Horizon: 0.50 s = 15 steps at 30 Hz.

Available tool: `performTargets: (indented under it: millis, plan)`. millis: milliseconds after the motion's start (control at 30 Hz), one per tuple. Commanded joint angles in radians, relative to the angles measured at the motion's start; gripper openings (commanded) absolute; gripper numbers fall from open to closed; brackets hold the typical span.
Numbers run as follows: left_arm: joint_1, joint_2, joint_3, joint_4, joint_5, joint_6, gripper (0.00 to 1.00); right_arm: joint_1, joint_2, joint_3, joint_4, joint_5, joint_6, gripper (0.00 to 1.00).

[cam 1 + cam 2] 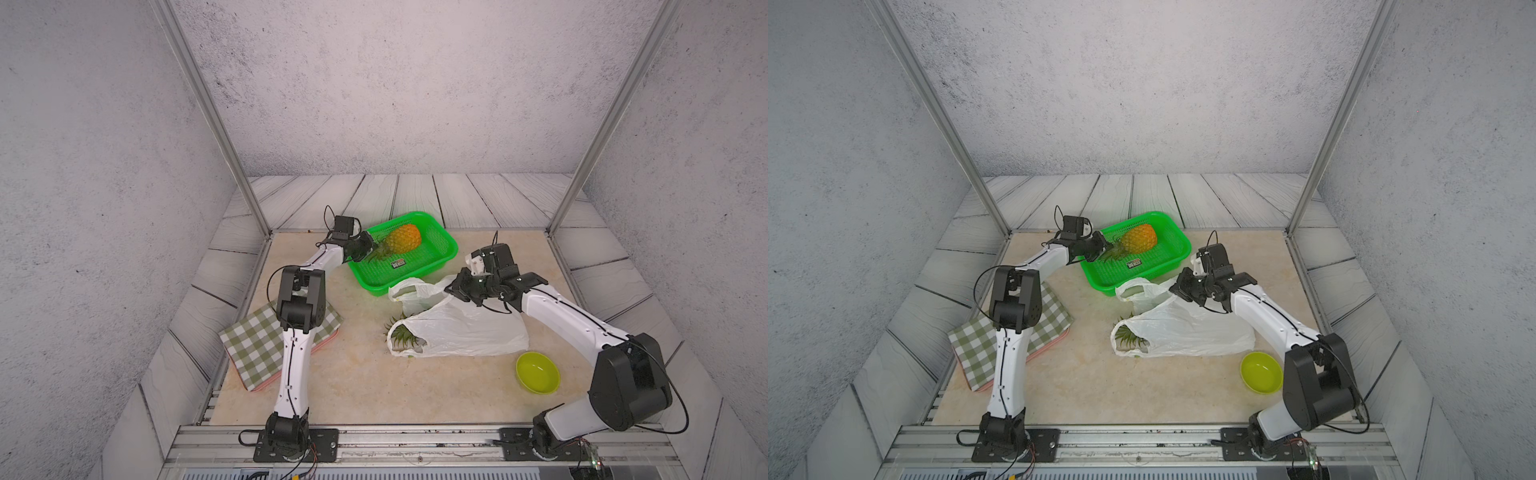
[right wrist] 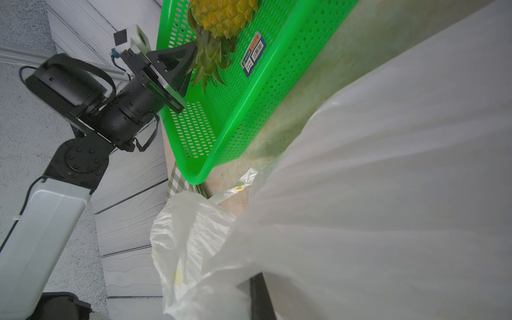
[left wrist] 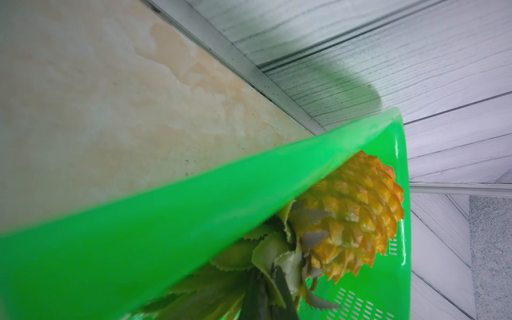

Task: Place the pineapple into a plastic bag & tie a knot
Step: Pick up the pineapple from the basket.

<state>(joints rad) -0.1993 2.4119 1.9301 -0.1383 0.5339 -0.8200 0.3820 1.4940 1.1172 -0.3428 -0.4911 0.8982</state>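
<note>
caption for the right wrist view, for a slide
The left gripper pinches the pineapple by its crown in the green basket; the plastic bag fills the foreground.

- left arm [image 1: 301,357], right arm [image 1: 573,320]: white shell links, chunky black joint housings
- thin black cable [image 1: 290,365] clipped along each white link, slack loops at joints
- rows of small dark screws on white shells
- black base plates [image 1: 324,440], bolted
- white module [image 1: 476,261] on right wrist

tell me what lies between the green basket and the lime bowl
The plastic bag, pinched by the right gripper, lies between them; both top views show it.
</note>
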Motion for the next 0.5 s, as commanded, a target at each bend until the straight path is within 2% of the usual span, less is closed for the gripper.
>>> performTargets:
  millis: [0, 133, 300, 467]
  plan:
    - [-0.003, -0.111, -0.031, -0.018, 0.047, 0.013, 0.00, -0.005, -0.020, 0.031, -0.028, 0.016, -0.021, 0.00]
    - [-0.005, -0.267, -0.079, 0.005, 0.055, 0.022, 0.00, -0.005, -0.016, 0.060, -0.059, 0.025, -0.049, 0.00]
    - [-0.005, -0.465, -0.135, -0.060, 0.043, 0.069, 0.00, -0.005, -0.013, 0.087, -0.097, 0.041, -0.082, 0.00]
    - [-0.005, -0.723, -0.310, -0.115, -0.003, 0.112, 0.00, -0.006, -0.014, 0.102, -0.121, 0.048, -0.103, 0.00]
